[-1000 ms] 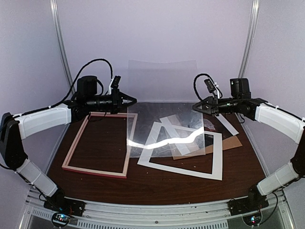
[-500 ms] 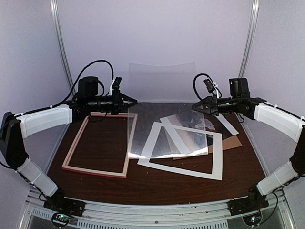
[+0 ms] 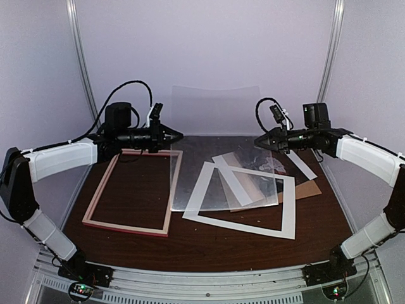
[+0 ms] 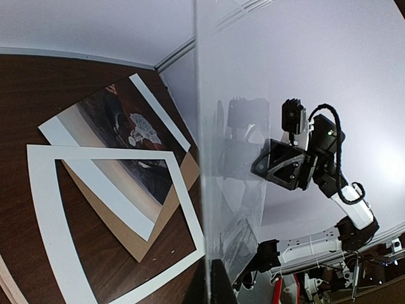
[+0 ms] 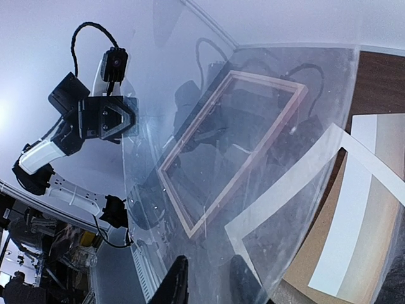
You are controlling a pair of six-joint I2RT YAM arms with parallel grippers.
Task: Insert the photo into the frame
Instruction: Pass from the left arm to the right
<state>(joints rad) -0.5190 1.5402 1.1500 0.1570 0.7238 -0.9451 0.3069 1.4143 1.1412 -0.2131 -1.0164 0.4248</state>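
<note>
Right of centre on the counter point(image 3: 209, 247), the photo point(image 4: 136, 158) lies face up on the backing board point(image 3: 310, 190), partly under the white mat point(image 3: 288, 209) and well apart from the frame point(image 3: 101, 188). It looks light, floppy and easily creased, so take it by its white margin. The left tool point(image 3: 177, 134) is clenched on the edge of the clear sheet point(image 3: 215, 107); whether the right tool point(image 3: 257, 143) grips it I cannot tell

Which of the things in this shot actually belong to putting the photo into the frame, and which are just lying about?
Part of the job:
- photo, partly under the white mat
- frame, empty, on the left

Also part of it:
- white mat
- brown backing board, under the photo
- clear sheet, held up rather than lying
</note>
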